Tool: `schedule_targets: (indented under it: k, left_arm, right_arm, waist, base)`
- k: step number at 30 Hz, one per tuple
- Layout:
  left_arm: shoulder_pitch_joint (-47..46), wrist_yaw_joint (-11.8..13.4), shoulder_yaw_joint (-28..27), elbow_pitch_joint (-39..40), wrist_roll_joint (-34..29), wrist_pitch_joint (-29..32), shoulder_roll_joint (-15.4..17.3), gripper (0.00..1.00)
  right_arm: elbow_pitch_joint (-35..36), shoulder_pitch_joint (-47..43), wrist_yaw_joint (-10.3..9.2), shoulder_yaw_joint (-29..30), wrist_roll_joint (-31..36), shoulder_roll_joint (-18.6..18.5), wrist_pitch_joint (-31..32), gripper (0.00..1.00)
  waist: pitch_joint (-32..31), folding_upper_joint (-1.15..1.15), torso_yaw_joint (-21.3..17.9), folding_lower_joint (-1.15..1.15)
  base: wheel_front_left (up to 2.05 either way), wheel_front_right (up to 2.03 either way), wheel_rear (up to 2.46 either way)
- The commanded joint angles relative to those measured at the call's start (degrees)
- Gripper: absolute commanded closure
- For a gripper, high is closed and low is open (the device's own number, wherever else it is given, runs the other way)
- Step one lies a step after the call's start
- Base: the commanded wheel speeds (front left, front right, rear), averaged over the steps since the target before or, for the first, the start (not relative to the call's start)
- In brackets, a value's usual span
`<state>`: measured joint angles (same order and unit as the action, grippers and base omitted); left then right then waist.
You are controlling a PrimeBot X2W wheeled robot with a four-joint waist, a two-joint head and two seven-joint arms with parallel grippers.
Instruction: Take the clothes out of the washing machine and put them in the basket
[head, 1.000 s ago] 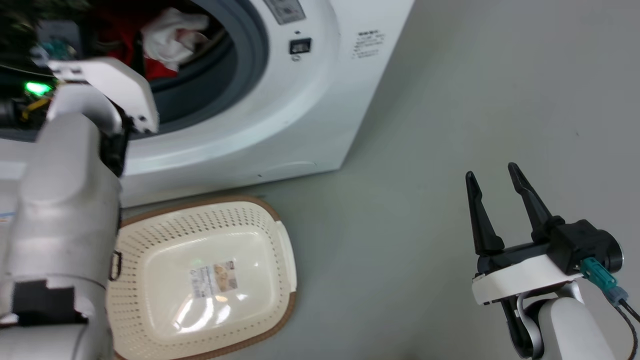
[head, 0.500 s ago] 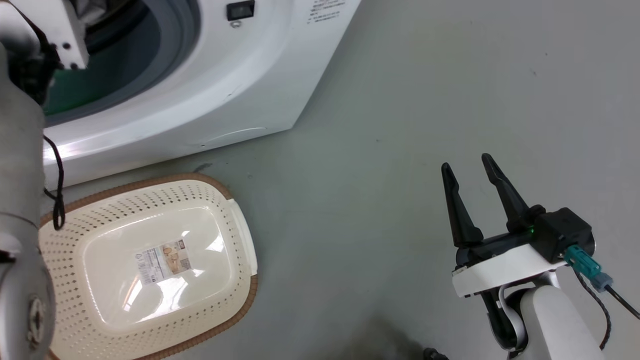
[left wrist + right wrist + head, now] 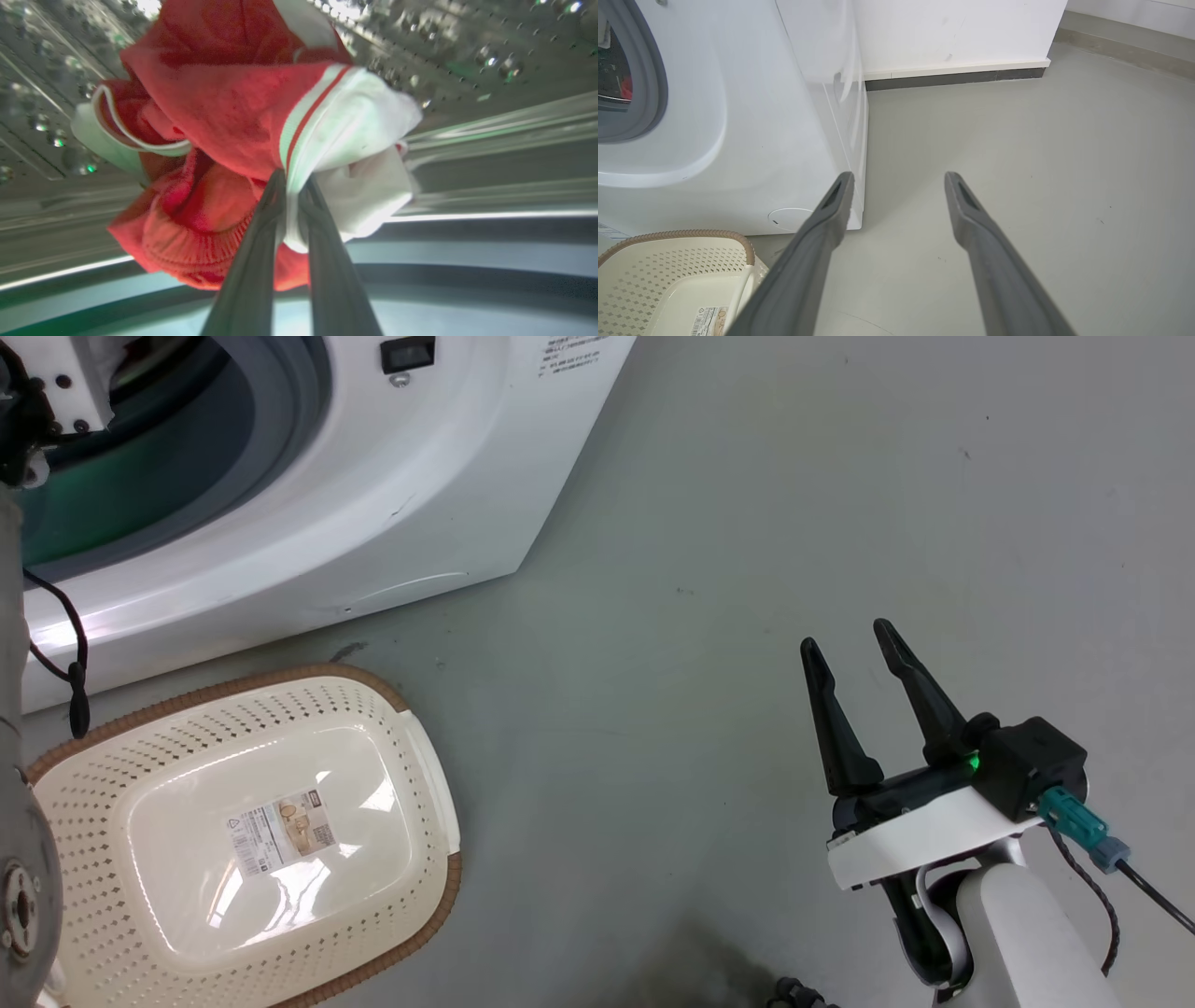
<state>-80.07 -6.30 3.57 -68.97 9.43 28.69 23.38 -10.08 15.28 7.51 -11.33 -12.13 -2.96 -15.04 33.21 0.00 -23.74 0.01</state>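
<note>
In the left wrist view my left gripper is shut on the clothes, a bunched red garment with white trim, held up inside the perforated steel drum just behind the grey door ring. The white washing machine stands at the top left of the head view, my left forearm reaching into its opening. The cream basket sits on the floor in front of it, with just a paper label on its bottom. Over the bare floor at the lower right, my right gripper hangs open with nothing between its fingers.
Grey floor stretches to the right of the machine. A white wall with a dark skirting runs behind the machine in the right wrist view. A black cable hangs from my left arm near the basket's rim.
The head camera has swung right and down, so machine and basket slid left and the drum opening went mostly out of frame. The right gripper stays open.
</note>
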Motion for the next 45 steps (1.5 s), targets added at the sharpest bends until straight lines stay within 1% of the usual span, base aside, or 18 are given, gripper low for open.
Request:
schedule_targets:
  k: [1,3,8,12,17,20,22,26,34,38,45]
  left_arm:
    - [0.6,0.4,0.0,0.4,0.4,-1.0,0.2,1.0]
    - [1.7,0.7,0.0,1.1,0.5,-3.3,0.0,1.0]
    - [5.8,1.0,-0.1,3.5,1.1,-13.5,-1.1,1.0]
    - [10.5,0.6,-0.7,4.5,2.5,-22.0,-2.5,1.0]
    - [17.2,0.3,0.4,5.7,2.2,-33.6,-4.5,1.0]
    - [21.0,0.7,1.1,6.4,1.7,-39.9,-5.9,1.0]
    - [23.4,1.3,1.1,7.5,2.0,-42.4,-6.9,1.0]
    - [28.1,2.0,0.8,11.7,2.4,-43.8,-8.3,1.0]
    - [40.8,2.5,-1.6,31.4,2.6,-44.0,-10.9,1.0]
    - [46.2,2.5,-2.0,40.5,2.2,-44.0,-12.1,1.0]
    - [53.0,3.0,-1.2,57.3,1.5,-44.0,-13.8,1.0]
  right_arm:
    - [-0.2,0.8,-0.04,0.1,-0.2,0.1,-0.2,0.0]
    - [-0.5,0.6,-0.04,0.3,-0.1,0.1,-0.2,0.0]
    - [-1.4,0.5,-0.04,0.6,0.6,0.1,-0.2,0.0]
    - [-2.0,-0.4,-0.04,1.1,1.3,0.1,-0.2,0.0]
    - [-3.1,-2.0,-0.04,2.5,2.8,0.1,-0.2,0.0]
    - [-3.8,-3.1,-0.04,3.3,3.6,0.1,-0.2,0.0]
    - [-4.1,-4.0,-0.04,3.6,4.3,0.1,-0.2,0.0]
    - [-4.5,-5.3,-0.04,4.2,5.5,0.1,-0.2,0.0]
    - [-3.0,-8.5,-0.04,5.8,6.7,0.1,1.5,0.0]
    - [-1.8,-9.8,-0.04,6.4,7.1,0.1,2.5,0.0]
    - [-0.1,-11.2,-0.04,6.5,7.0,0.1,3.8,0.0]
  waist:
    - [-0.3,0.0,0.1,-0.01]
    - [-1.0,0.0,0.4,-0.01]
    - [-4.0,0.0,1.8,-0.01]
    - [-7.5,0.0,3.3,-0.01]
    - [-12.4,0.0,5.6,-0.01]
    - [-15.4,0.0,7.1,-0.01]
    - [-17.3,0.0,8.1,-0.01]
    - [-20.6,0.0,9.7,-0.01]
    - [-25.5,0.0,13.5,-0.01]
    - [-26.9,0.0,15.1,-0.01]
    - [-28.2,0.0,17.5,-0.01]
  base:
    - [0.0,0.0,0.0]
    - [0.0,0.0,0.0]
    - [0.0,0.0,0.0]
    - [0.0,0.0,0.0]
    - [0.0,0.0,0.0]
    - [0.0,0.0,0.0]
    - [0.0,0.0,0.0]
    - [0.0,0.0,0.0]
    - [0.0,0.0,0.0]
    - [0.0,0.0,0.0]
    - [0.0,0.0,0.0]
